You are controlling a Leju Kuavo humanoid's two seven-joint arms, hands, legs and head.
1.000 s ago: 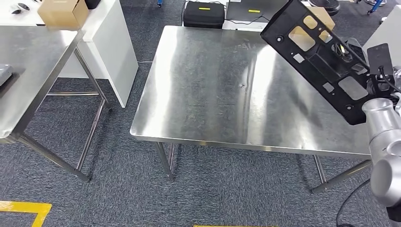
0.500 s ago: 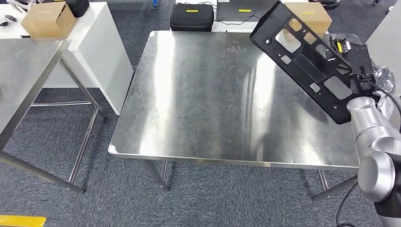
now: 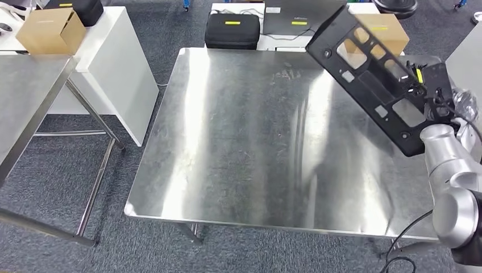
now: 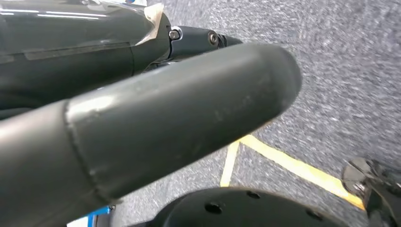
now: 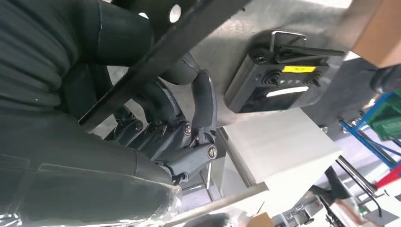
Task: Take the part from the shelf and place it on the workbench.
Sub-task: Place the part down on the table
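Right hand (image 3: 435,94) mostly hidden behind the held part (image 3: 372,74); left hand (image 4: 142,123) blurred, grip unreadable; workbench (image 3: 239,131) legs largely hidden.

No legible text, brand or number. Yellow label strips without readable characters mark the black case (image 3: 232,30) at upper centre and the flat dark case (image 3: 298,20) beside it; faint scratches on the workbench (image 3: 239,142) are indecipherable.

Flat black part (image 3: 375,79) w/ cutouts, tilted, held above steel workbench (image 3: 244,142) right side
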